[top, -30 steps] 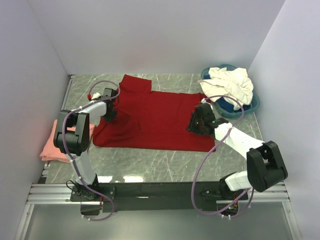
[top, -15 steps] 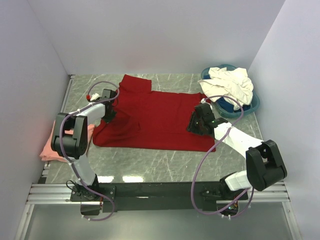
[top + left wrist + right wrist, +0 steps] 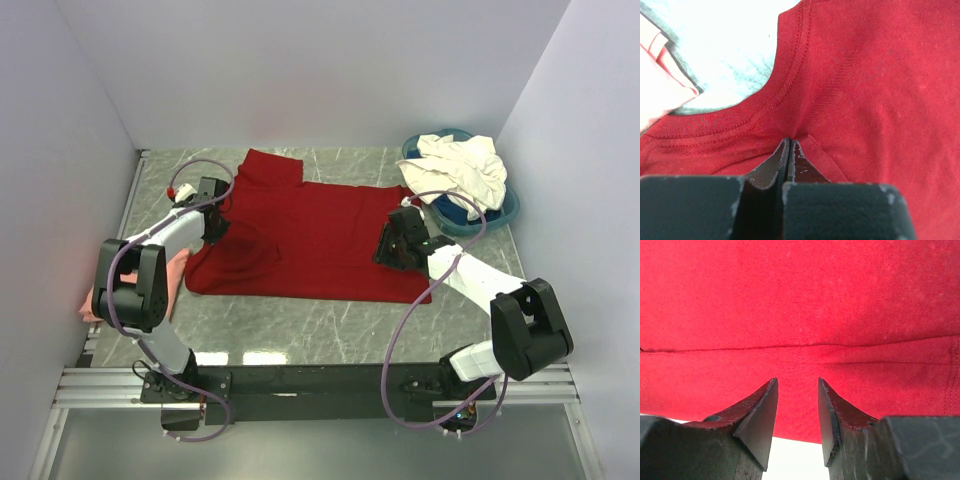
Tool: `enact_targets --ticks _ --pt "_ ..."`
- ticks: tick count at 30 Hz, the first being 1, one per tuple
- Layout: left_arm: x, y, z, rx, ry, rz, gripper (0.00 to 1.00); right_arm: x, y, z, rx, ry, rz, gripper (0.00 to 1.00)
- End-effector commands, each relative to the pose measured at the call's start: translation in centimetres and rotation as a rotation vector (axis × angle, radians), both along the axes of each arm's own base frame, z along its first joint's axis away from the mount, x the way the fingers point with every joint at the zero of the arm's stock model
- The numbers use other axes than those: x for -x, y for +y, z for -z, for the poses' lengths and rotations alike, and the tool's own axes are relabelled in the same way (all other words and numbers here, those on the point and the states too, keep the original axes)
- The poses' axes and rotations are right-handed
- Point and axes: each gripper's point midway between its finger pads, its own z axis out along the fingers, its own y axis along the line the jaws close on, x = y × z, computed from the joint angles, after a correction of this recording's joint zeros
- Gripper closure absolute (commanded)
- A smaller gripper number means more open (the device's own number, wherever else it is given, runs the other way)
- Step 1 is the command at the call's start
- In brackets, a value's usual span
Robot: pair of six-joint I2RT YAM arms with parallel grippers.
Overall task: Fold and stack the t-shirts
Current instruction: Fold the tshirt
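Spread flat across the middle of the marble worktop [image 3: 330, 330], the deep red t-shirt [image 3: 320, 235] is lying unfolded, one sleeve reaching toward the top of the frame. At upper right, cream-white t-shirts [image 3: 460, 165] are heaping over the round blue basin [image 3: 505, 212]. The salmon-pink t-shirt [image 3: 657, 92] is sitting at the far left, just beside the red one. Within the last second the left fingers [image 3: 785, 160] have snapped fully together, now pinching a small ridge of red cloth by the curved seam at the shirt's left edge, and the fabric there is puckering upward. The right fingers [image 3: 767, 395] are standing partly open over the hem at the shirt's right side, gripping nothing. With only one side pinched, the first fold is likely waiting on the right fingers closing too.
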Motion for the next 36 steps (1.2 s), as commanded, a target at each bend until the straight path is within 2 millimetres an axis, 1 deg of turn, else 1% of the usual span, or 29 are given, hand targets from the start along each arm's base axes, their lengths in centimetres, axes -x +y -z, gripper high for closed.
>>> enact_targets --ticks 1,7,8,10,11,13,14,16,21,27,30,31,33,34,36 --pt "-0.3 -0.2 -2.1 0.012 -0.046 0.01 0.98 -1.2 0.5 -0.8 -0.007 -0.041 -0.009 0.56" --pt "-0.6 -0.5 -1.9 0.021 -0.037 0.023 0.95 -1.2 0.6 -0.7 -0.003 -0.039 -0.012 0.56" --pt "-0.6 -0.6 -1.7 0.024 -0.036 0.023 0.91 -1.2 0.5 -0.7 -0.002 -0.039 -0.013 0.56" --pt "-0.6 -0.7 -1.5 0.03 -0.034 0.028 0.9 -1.2 0.5 -0.6 -0.001 -0.036 -0.01 0.56" --pt "-0.4 -0.6 -1.3 0.028 -0.03 0.027 0.86 -1.2 0.6 -0.6 -0.002 -0.036 -0.014 0.56" --pt "-0.3 -0.7 -1.1 0.031 -0.028 0.028 0.84 -1.2 0.7 -0.5 -0.004 -0.032 -0.017 0.56" --pt "-0.2 -0.6 -1.0 0.03 -0.03 0.027 0.79 -1.2 0.7 -0.6 -0.005 -0.033 -0.015 0.56" --pt "-0.1 -0.6 -0.9 0.029 -0.027 0.03 0.75 -1.2 0.7 -0.5 -0.005 -0.033 -0.018 0.56" --pt "0.2 -0.6 -0.4 0.027 -0.018 0.04 0.72 -1.3 0.8 -0.4 -0.007 -0.029 -0.02 0.56" --pt "0.1 -0.6 0.2 0.021 -0.005 0.038 0.75 -1.3 0.8 -0.2 -0.006 -0.024 -0.02 0.56" --pt "0.0 -0.6 0.4 0.02 -0.002 0.038 0.82 -1.3 0.8 -0.2 -0.005 -0.025 -0.02 0.56" --pt "0.0 -0.6 0.4 0.022 -0.003 0.039 0.87 -1.3 0.8 -0.2 -0.004 -0.025 -0.021 0.56" --pt "0.0 -0.6 0.4 0.021 -0.003 0.042 0.92 -1.3 0.8 -0.3 -0.004 -0.027 -0.019 0.56" --pt "0.0 -0.7 0.4 0.022 -0.003 0.044 0.98 -1.3 0.7 -0.3 -0.003 -0.026 -0.02 0.56" --pt "-0.2 -0.6 0.2 0.021 -0.009 0.045 0.99 -1.3 0.8 -0.3 -0.004 -0.026 -0.021 0.56"
